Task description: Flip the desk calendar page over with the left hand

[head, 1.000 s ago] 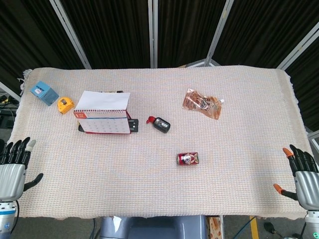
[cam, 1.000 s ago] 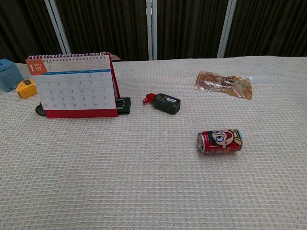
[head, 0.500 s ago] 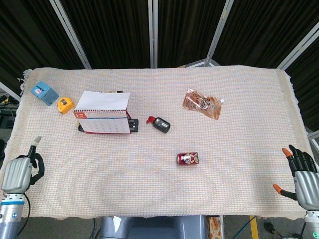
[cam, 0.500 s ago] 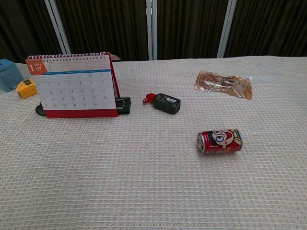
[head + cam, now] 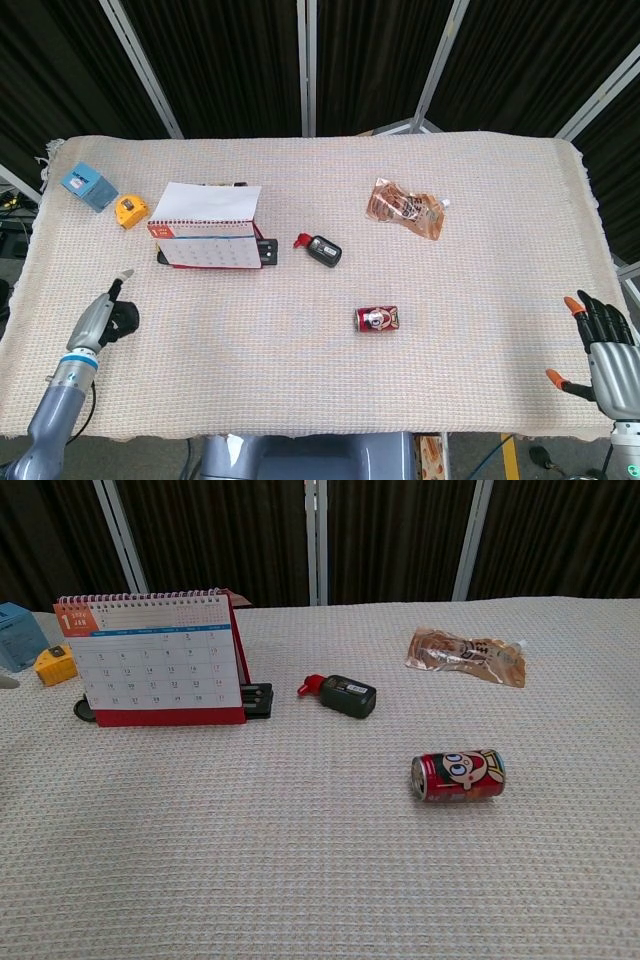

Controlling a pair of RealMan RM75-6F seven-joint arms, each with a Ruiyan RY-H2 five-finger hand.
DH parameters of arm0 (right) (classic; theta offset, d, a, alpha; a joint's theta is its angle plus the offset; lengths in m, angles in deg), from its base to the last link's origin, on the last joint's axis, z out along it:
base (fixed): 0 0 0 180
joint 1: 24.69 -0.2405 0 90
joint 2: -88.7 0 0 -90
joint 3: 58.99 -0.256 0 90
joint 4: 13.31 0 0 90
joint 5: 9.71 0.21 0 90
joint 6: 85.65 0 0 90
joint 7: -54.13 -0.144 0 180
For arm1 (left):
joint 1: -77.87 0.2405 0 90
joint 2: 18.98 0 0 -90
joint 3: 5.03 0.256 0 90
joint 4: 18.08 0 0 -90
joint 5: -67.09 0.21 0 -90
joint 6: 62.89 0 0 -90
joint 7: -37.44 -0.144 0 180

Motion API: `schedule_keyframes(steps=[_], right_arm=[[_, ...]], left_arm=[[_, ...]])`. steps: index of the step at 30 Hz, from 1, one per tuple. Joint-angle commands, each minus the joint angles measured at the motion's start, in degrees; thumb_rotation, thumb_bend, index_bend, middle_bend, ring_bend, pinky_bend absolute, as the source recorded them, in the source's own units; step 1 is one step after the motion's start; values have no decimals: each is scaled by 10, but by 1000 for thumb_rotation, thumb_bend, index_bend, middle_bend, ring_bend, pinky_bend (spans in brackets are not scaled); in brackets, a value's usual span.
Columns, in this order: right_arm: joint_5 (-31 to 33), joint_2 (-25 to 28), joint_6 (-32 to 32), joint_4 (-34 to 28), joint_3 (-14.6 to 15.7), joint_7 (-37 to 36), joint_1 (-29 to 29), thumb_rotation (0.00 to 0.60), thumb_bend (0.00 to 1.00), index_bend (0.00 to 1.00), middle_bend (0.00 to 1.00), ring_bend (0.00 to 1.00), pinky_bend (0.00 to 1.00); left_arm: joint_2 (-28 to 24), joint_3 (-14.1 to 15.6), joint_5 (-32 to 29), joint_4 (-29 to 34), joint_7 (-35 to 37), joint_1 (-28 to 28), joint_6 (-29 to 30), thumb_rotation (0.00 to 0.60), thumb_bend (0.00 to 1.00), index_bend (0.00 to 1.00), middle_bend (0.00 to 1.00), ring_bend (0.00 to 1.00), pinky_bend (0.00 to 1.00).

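The desk calendar (image 5: 205, 225) stands at the left of the table, red base, spiral top, its January page (image 5: 155, 655) facing me. My left hand (image 5: 100, 318) hovers over the near left of the cloth, well short of the calendar. It is turned edge-on, one pale-tipped finger points forward and the other fingers curl in, holding nothing. That fingertip (image 5: 5, 682) just shows at the chest view's left edge. My right hand (image 5: 605, 345) hangs off the table's near right corner, fingers spread and empty.
A blue box (image 5: 88, 187) and a yellow tape measure (image 5: 129, 211) sit left of the calendar. A black clip (image 5: 266, 252) lies at its right foot, then a small black bottle with a red cap. A red can (image 5: 377, 319) lies mid-table, a snack pouch (image 5: 407, 208) further back.
My left hand came down from the table's left edge, moved in over the cloth toward the calendar, turned edge-on and curled most fingers. The right hand barely shifted. The calendar is unchanged.
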Motion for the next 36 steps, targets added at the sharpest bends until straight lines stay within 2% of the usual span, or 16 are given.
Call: schedule_keyframes(steps=[1, 12, 29, 36], right_arm=[[0, 2, -1, -1, 0, -2, 1, 600, 17, 0, 0, 0, 0], [2, 3, 2, -1, -1, -7, 0, 600, 18, 0, 0, 0, 0], [6, 6, 3, -1, -2, -17, 0, 600, 18, 0, 0, 0, 0], [8, 7, 4, 1, -3, -23, -1, 600, 18, 0, 0, 0, 0]], left_arm=[[1, -17, -59, -10, 10, -39, -49, 600, 862, 0, 683, 669, 556], [26, -18, -160, -56, 1, -104, -96, 600, 862, 0, 683, 669, 556], [64, 0, -234, -95, -29, -156, -74, 600, 862, 0, 683, 669, 556], [81, -2, -245, -105, -36, -173, -69, 600, 862, 0, 683, 669, 556]])
